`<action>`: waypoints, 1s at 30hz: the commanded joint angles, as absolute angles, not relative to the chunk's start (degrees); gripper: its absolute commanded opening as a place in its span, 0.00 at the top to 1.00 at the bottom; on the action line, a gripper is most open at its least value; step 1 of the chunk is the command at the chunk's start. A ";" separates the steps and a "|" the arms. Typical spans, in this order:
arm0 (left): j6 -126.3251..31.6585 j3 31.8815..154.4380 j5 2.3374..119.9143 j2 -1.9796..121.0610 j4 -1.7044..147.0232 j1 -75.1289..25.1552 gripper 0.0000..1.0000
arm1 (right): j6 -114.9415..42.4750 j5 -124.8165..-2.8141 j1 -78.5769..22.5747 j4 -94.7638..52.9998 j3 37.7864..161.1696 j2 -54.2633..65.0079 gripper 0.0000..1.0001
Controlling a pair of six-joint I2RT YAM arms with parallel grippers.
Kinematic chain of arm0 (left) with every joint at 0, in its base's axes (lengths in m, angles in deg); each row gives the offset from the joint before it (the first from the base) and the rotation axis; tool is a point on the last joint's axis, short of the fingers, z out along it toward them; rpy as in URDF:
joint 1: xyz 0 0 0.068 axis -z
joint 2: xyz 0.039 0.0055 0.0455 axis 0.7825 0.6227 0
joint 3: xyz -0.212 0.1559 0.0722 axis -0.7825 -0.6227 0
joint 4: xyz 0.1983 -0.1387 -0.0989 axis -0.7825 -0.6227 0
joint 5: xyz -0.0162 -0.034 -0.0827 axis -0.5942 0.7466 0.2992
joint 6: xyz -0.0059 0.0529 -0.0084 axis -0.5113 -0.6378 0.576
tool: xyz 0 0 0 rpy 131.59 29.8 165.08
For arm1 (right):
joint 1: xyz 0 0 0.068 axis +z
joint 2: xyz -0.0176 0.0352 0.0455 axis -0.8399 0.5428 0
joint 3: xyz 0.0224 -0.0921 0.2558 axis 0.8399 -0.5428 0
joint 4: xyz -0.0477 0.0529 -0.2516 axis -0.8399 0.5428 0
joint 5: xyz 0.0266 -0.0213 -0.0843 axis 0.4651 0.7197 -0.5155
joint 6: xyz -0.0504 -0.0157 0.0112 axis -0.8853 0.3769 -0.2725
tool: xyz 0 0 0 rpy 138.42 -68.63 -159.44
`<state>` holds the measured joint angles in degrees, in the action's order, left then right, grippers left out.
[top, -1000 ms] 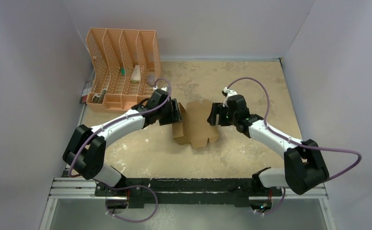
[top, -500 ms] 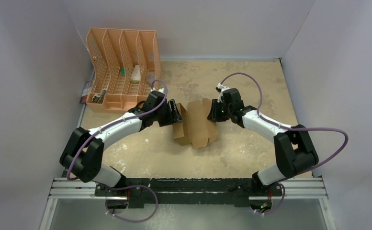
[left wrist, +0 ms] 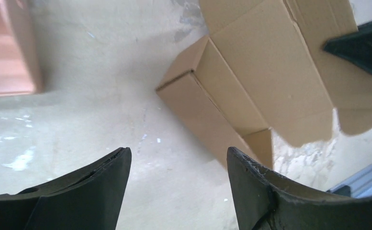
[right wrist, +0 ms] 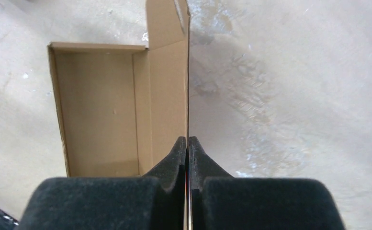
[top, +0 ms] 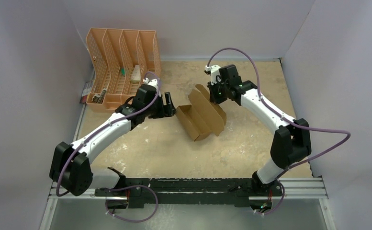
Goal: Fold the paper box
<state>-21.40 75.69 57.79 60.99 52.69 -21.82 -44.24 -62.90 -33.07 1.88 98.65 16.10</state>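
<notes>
The paper box (top: 204, 115) is brown cardboard, half formed into a shallow tray with its wide lid panel raised. It lies at the table's middle. My right gripper (top: 216, 97) is shut on the lid's thin edge, which the right wrist view shows standing upright between the closed pads (right wrist: 188, 140), with the open tray (right wrist: 97, 110) to their left. To the left of the box my left gripper (top: 171, 111) is open and holds nothing. In the left wrist view the box (left wrist: 251, 81) lies beyond and to the right of those spread fingers (left wrist: 178, 153).
An orange slotted organiser (top: 121, 67) with small items in it stands at the back left, and its corner (left wrist: 6, 48) shows in the left wrist view. White walls close the table on three sides. Purple cables loop from both arms.
The right gripper has closed on the lid edge and moved toward the back, lifting the panel and turning the box. The left gripper has opened wider and drawn back from the box.
</notes>
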 commanded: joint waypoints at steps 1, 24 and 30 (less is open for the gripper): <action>-31.39 79.18 53.34 54.99 46.10 -22.75 0.27 | -56.26 -64.06 -32.91 11.06 106.58 18.40 1.00; -39.35 79.59 54.23 55.80 51.36 -26.30 0.25 | -87.63 -56.78 -24.70 9.55 118.40 25.51 0.73; -45.49 85.45 54.09 59.67 46.22 -26.98 0.25 | -79.71 -61.00 -25.34 10.03 113.83 18.82 0.50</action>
